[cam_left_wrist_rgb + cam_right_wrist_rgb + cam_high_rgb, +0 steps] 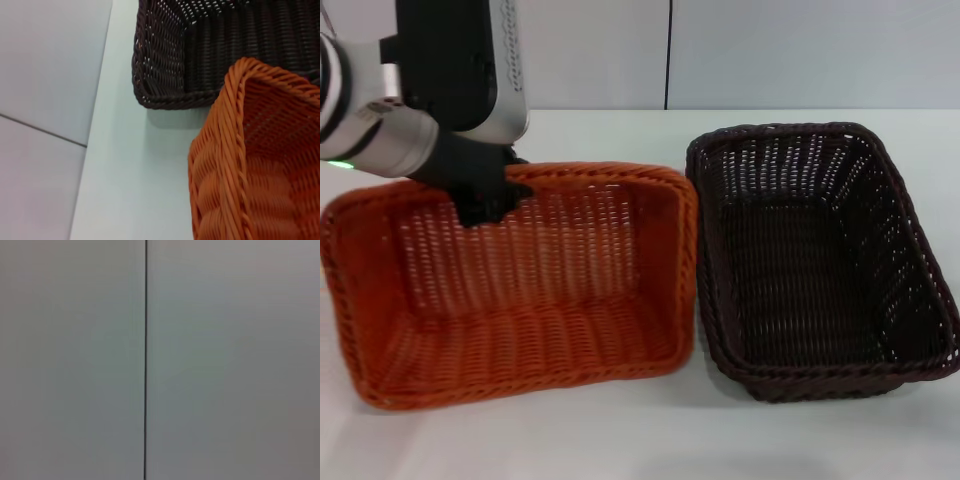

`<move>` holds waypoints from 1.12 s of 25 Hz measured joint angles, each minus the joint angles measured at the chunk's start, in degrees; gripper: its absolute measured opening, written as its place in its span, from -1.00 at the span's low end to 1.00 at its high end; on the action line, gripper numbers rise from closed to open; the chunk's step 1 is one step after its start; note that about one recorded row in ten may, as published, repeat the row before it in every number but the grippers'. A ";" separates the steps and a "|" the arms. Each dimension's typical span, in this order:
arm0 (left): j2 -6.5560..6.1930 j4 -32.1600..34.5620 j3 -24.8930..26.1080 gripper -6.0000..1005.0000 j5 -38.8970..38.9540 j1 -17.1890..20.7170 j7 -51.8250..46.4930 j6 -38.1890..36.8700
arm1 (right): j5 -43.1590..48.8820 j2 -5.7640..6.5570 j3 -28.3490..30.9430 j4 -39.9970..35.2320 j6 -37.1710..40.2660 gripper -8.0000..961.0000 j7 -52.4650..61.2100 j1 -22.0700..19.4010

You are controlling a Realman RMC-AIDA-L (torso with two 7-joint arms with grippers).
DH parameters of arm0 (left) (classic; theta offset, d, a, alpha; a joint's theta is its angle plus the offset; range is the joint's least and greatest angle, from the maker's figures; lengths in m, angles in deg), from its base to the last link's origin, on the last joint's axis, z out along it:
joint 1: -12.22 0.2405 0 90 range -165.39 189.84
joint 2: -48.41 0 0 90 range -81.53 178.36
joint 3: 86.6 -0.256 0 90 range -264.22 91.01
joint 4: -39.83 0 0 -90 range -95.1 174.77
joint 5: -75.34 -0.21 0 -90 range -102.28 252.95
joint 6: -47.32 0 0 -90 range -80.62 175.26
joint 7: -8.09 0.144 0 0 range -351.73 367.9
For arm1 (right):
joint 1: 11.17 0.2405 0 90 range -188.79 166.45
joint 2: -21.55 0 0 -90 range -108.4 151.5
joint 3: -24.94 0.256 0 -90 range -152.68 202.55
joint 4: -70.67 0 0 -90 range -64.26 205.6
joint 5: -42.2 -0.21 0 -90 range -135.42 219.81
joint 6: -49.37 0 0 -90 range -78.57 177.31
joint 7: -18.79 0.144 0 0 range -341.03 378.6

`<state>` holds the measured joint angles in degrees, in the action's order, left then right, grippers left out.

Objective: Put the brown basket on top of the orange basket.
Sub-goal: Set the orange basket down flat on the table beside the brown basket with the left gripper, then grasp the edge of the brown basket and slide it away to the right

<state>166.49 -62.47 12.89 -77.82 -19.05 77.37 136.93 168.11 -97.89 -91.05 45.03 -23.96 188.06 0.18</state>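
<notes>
The orange basket is on the left of the white table, tilted with its far rim raised. My left gripper is shut on that far rim near its middle. The brown basket stands flat on the table just to the right, its long side almost touching the orange one. In the left wrist view a corner of the orange basket is close up, with a corner of the brown basket beyond it. My right gripper is out of view.
The white table runs under both baskets, with bare surface in front of them. A grey panelled wall with a dark seam stands behind the table.
</notes>
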 joint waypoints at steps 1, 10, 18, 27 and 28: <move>-0.02 1.67 0.05 -0.65 0.24 -0.44 0.26 -1.04 | -0.03 0.01 -0.10 0.00 0.04 0.58 0.00 0.05; -0.15 16.78 0.34 -0.66 -1.42 -6.12 0.70 -7.98 | -0.05 0.08 -0.12 0.00 0.18 0.58 0.00 0.25; 0.18 18.46 -1.53 -0.66 -2.47 -6.69 0.41 -12.89 | -0.06 0.18 -0.20 0.28 0.49 0.58 0.00 0.58; 0.25 13.68 -3.95 0.22 -3.08 -4.74 -4.02 -20.97 | -0.05 0.13 -0.64 0.23 0.43 0.58 0.00 0.40; 0.29 11.21 -4.76 0.24 -3.14 -2.13 -6.03 -26.66 | -0.05 0.11 -0.65 0.16 0.32 0.58 0.00 0.33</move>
<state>166.78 -51.26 8.12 -80.97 -21.18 71.34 110.27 168.06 -97.78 -91.69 45.20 -23.64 188.06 0.51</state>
